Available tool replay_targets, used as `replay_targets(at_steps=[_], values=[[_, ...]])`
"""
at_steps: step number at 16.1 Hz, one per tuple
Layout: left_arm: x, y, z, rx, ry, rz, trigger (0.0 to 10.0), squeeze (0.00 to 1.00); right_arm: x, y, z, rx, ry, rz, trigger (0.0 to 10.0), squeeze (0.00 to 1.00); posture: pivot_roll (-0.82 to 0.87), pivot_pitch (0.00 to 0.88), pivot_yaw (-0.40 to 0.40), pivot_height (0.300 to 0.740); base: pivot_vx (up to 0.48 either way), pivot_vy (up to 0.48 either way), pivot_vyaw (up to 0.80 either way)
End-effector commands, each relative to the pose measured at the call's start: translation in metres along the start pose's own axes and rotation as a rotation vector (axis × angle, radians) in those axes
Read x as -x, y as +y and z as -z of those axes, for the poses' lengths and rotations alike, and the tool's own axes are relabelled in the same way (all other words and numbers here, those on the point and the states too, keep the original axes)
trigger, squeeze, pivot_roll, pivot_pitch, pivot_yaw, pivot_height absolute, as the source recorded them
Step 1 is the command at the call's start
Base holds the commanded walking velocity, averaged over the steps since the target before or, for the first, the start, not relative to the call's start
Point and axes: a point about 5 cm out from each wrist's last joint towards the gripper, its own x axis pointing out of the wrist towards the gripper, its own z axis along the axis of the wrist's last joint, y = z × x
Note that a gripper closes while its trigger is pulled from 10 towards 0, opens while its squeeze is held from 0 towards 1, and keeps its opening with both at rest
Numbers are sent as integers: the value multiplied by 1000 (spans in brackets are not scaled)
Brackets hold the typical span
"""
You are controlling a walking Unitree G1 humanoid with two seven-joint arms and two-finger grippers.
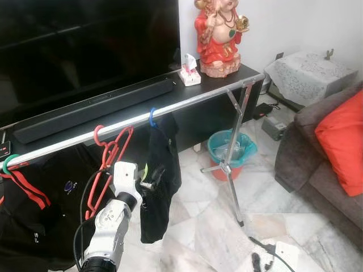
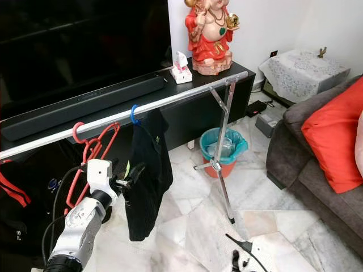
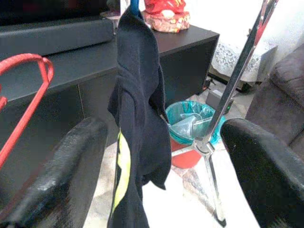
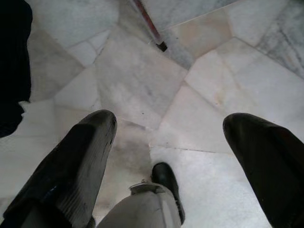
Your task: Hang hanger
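A long silver metal clothes rail (image 1: 170,110) runs across in front of a low black TV desk (image 1: 238,73), carried at its far end by a thin chrome tripod stand (image 1: 232,153). On the rail hangs a dark navy garment (image 1: 161,175) on a blue plastic hanger hook (image 1: 152,118); just beside it, towards the robot's left, an empty red wire hanger (image 1: 108,158) hangs by its hook from the rail. Further left a green hook (image 1: 8,164) carries black clothing with red trim (image 1: 28,209), cut off by the frame edge.

The left pincer (image 1: 153,178) is raised near the navy garment, its two black fingers (image 3: 66,175) spread apart with the cloth hanging between them in the wrist view; whether they touch the fabric is hard to tell. The right pincer (image 4: 166,142) points down at the pale marble floor (image 4: 142,80), fingers apart, clamped on nothing.

Open floor lies beyond the stand, bounded by a grey sofa with a red cushion (image 1: 343,141). Under the rail stands an orange bin lined with a teal plastic bag (image 1: 231,148), holding what seems to be clear plastic. A red and gold statue (image 1: 218,34) stands on the desk, its top cut off.
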Motion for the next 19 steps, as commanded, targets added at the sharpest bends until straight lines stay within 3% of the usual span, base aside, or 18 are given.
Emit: replay_targets(at_steps=[1,6,10,11,12,17,19], values=[[-2,1,-5,-7,0,10,10000,1000,0,3,1,4,5,-10,10000,0,-241,0,72,740,0,0,0],[-7,-1,-7,-9,2,10,10000,1000,5,-11,16,-1,51,0,10000,0,-239,2,77,740,0,0,0],[-12,-3,-9,-6,2,12,10000,1000,8,-13,25,-13,77,8,10000,0,-235,11,80,740,0,0,0],[-12,-4,-10,-14,0,11,10000,831,10,-12,32,-14,91,9,10000,0,-231,15,77,740,0,0,0],[-12,-5,-11,-25,-4,11,10000,0,12,-11,37,-15,105,9,10000,0,-230,21,76,740,0,0,0],[-9,-1,-14,-12,-20,-5,10000,0,10,-1,35,2,115,-8,10000,0,-227,19,70,740,0,0,0],[-1,2,-9,-53,4,9,10000,0,9,1,32,1,111,-9,10000,0,-224,16,70,740,0,0,0]])
